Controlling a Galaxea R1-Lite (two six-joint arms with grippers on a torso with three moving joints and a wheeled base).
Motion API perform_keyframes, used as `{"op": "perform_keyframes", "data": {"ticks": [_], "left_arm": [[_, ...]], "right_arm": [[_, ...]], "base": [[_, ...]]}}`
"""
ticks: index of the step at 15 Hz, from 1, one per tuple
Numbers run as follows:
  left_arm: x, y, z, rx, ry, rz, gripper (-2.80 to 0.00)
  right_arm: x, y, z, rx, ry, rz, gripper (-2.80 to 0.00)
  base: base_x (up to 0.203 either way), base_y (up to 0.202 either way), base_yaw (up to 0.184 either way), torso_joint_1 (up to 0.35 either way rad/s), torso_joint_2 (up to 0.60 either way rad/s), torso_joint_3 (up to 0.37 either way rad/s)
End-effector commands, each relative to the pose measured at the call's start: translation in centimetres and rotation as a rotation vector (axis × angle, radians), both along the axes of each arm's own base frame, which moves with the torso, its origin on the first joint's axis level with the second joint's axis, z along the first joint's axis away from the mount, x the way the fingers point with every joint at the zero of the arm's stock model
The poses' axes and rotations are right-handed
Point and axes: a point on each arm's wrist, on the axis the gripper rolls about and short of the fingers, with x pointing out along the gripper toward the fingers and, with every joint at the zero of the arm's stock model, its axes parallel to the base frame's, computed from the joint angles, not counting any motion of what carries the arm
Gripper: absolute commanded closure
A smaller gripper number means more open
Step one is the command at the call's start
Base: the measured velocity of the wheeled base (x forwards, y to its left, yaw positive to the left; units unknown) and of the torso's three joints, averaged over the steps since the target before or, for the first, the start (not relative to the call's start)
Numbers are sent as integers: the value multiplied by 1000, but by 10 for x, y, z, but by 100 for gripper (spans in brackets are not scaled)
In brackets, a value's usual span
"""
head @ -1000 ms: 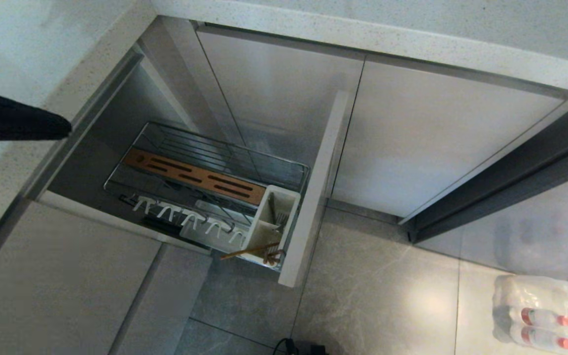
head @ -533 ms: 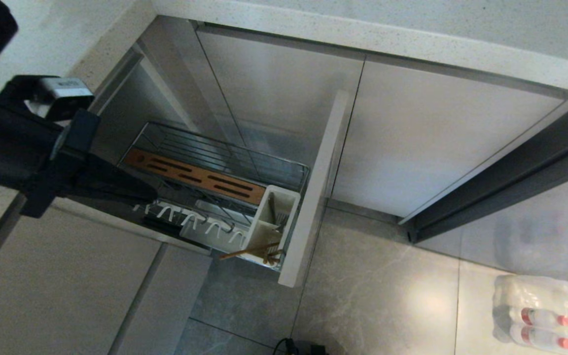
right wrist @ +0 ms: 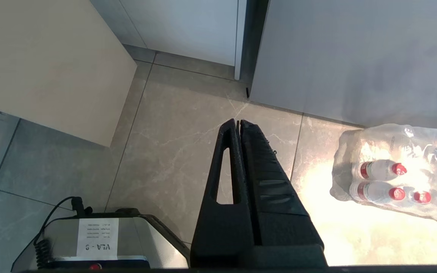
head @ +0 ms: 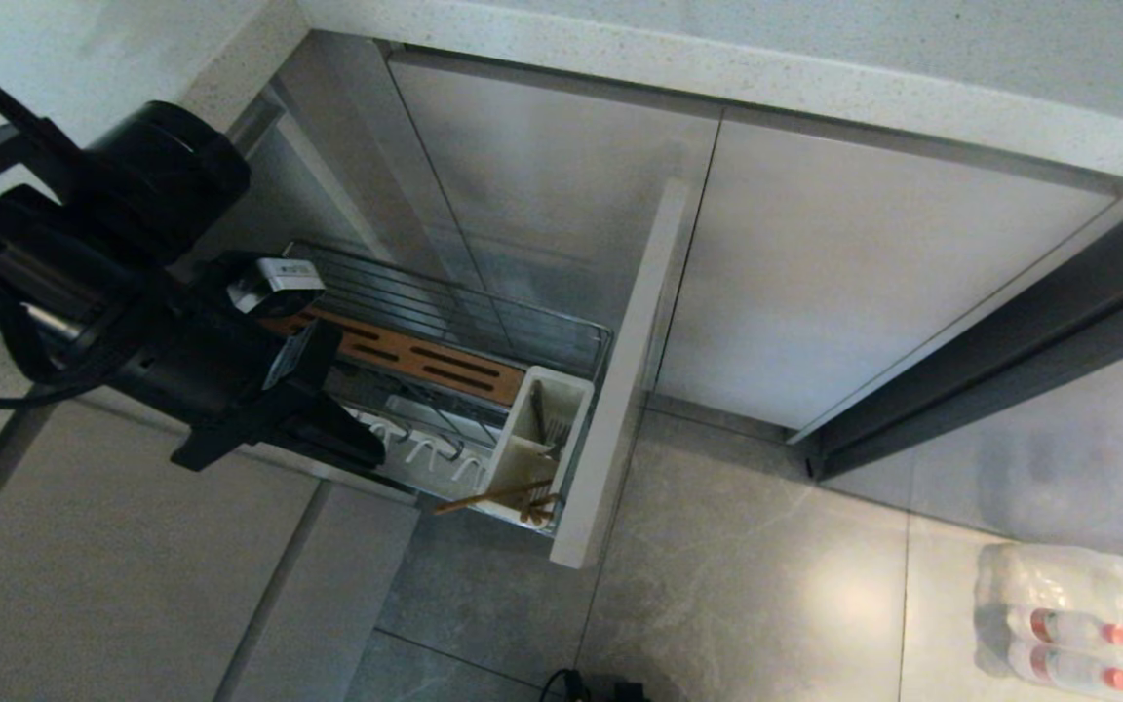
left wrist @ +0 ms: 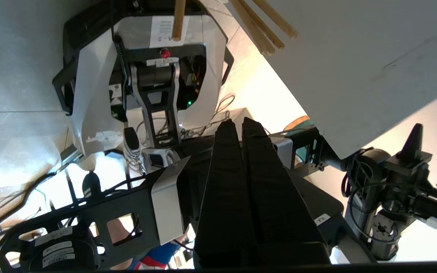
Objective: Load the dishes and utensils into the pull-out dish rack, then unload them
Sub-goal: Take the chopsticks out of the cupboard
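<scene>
The pull-out dish rack (head: 576, 336) stands drawn out of the cabinet, with its brown wooden strip (head: 425, 359), white prongs (head: 430, 450), white caddy (head: 534, 429) and beige front panel (head: 625, 390). Light-brown chopsticks (head: 493, 497) poke out sideways low at the caddy's near end. The chopsticks (left wrist: 264, 26) show again in the left wrist view, next to the front panel (left wrist: 355, 76). My left gripper (head: 373, 454) is shut and empty, with its tips over the prongs at the rack's near side. In its own view the left gripper (left wrist: 239, 123) has both fingers pressed together. My right gripper (right wrist: 238, 122) hangs shut above the floor. The dishes are out of view.
A speckled countertop (head: 717, 68) runs above the closed cabinet doors (head: 864, 263). A shrink-wrapped pack of bottles (head: 1078, 624) lies on the tiled floor at the right; the bottle pack (right wrist: 400, 178) is beside the right gripper. My own base (left wrist: 157, 76) stands behind the left gripper.
The left arm has come in from the left edge and swung down and right. Its shut gripper now sits over the rack's prongs. The rack and chopsticks have not moved.
</scene>
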Motion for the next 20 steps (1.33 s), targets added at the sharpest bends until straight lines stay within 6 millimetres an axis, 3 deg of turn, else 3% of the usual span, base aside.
{"op": "perform_keyframes", "data": {"ticks": [1, 6, 12, 13, 20], "left_arm": [[2, -4, -6, 7, 29, -11, 0], [9, -27, -37, 82, 19, -54, 0], [27, -34, -58, 124, 63, -76, 0], [29, -35, -60, 127, 71, -76, -280], [54, -35, -84, 146, 129, -48, -280]], "right_arm": [[0, 0, 0, 0, 1, 0, 0], [0, 0, 0, 0, 1, 0, 0], [0, 0, 0, 0, 1, 0, 0], [0, 0, 0, 0, 1, 0, 0], [0, 0, 0, 0, 1, 0, 0]], "base": [[0, 0, 0, 0, 0, 0], [0, 0, 0, 0, 0, 0], [0, 0, 0, 0, 0, 0], [0, 0, 0, 0, 0, 0], [0, 0, 0, 0, 0, 0]]}}
